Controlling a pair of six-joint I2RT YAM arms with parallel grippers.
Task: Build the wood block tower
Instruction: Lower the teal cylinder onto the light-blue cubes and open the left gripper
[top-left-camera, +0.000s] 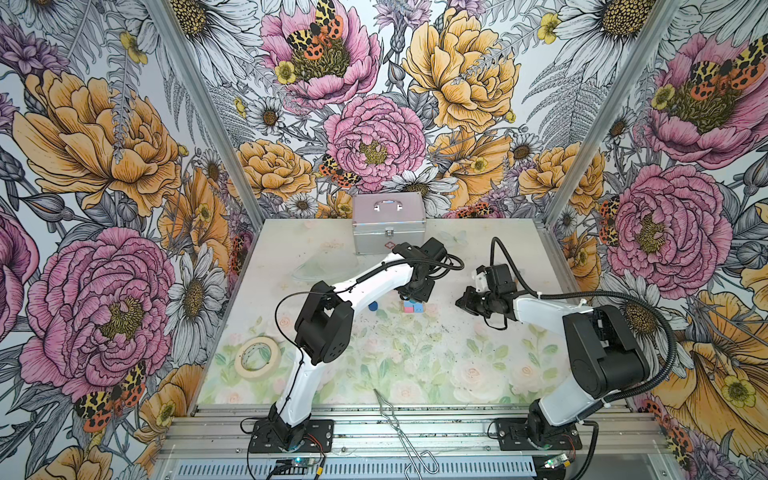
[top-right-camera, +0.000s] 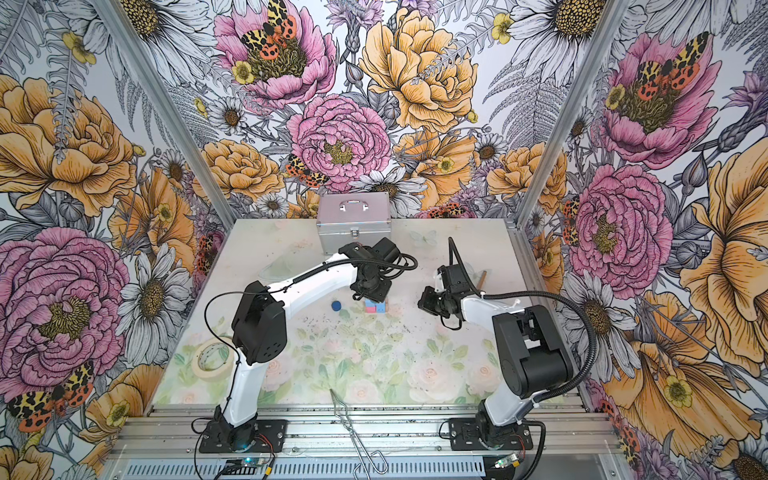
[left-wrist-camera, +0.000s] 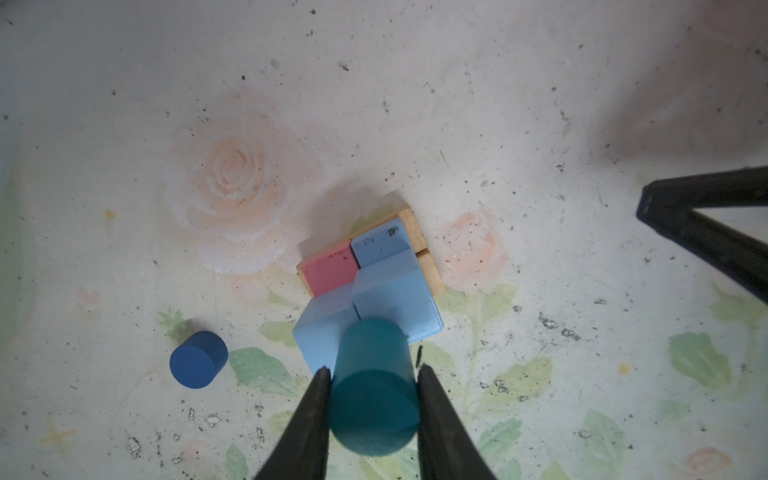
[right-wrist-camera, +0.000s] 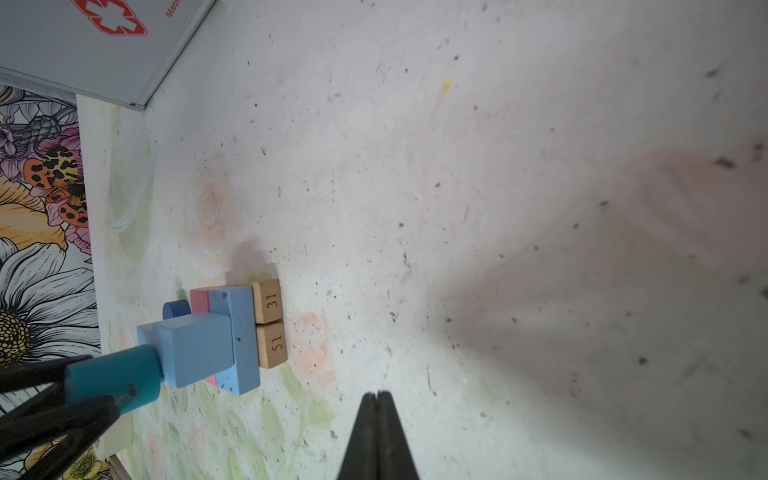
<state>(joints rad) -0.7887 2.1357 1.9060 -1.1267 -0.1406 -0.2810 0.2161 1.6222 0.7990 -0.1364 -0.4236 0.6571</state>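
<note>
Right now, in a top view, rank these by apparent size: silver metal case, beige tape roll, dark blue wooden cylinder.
1. Silver metal case
2. Beige tape roll
3. Dark blue wooden cylinder

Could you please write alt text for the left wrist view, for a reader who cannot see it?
The left gripper holds a teal cylinder on top of two light blue cubes, which stand on a pink slab, a blue slab and tan planks. A dark blue cylinder sits apart on the flowered table.

— What's sitting on the counter (top-left-camera: 436, 353)?
— A silver case (top-left-camera: 388, 224) at the back, a tape roll (top-left-camera: 257, 357) front-left, and mid-counter a dark blue cylinder (top-left-camera: 373, 306) near two tan planks (right-wrist-camera: 271, 324) lying side by side
</note>
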